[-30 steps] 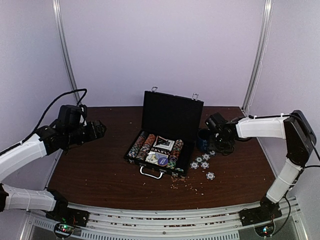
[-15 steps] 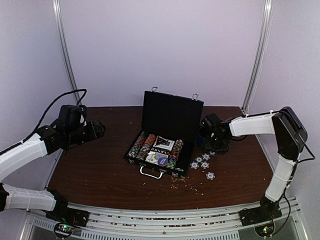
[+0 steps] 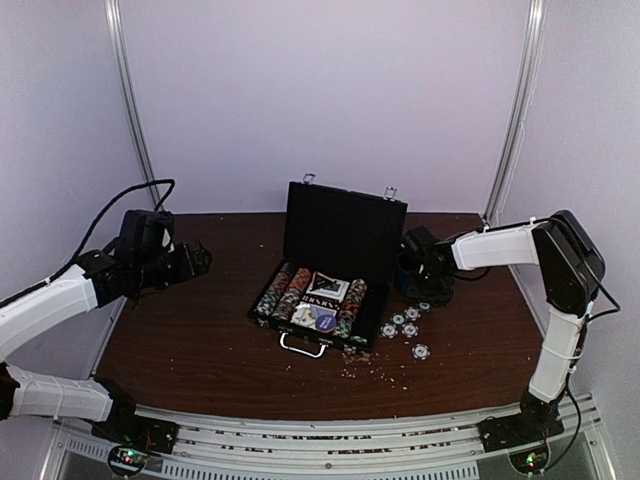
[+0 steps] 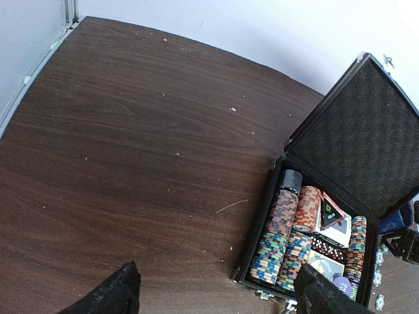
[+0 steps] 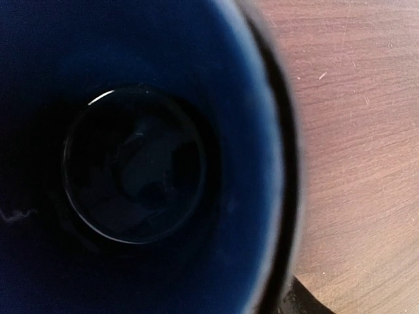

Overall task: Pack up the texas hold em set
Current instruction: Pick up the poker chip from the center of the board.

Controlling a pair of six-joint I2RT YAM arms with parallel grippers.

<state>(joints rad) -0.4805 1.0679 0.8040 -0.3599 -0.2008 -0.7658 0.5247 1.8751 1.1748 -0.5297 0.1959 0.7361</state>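
Note:
The black case (image 3: 345, 225) of the texas hold em set stands open mid-table, its lid upright. Rows of striped chips (image 4: 281, 229) and card decks (image 3: 325, 290) lie in its tray. A few loose chips (image 3: 405, 325) lie on the wood to its right. My right gripper (image 3: 418, 262) is down at the dark blue cup (image 3: 405, 277) beside the case. The cup's inside (image 5: 249, 131) fills the right wrist view. One finger (image 5: 304, 301) shows against its outer wall and the other is hidden. My left gripper (image 4: 219, 278) hovers open and empty, left of the case.
Small crumbs (image 3: 375, 372) are scattered on the brown table (image 3: 200, 340) in front of the case. White walls and metal posts (image 3: 512, 110) close in the back and sides. The arm bases stand on a rail (image 3: 330, 440) at the near edge.
The right arm has reached further left and settled its gripper onto the blue cup, its jaws narrowing. The left arm has barely moved.

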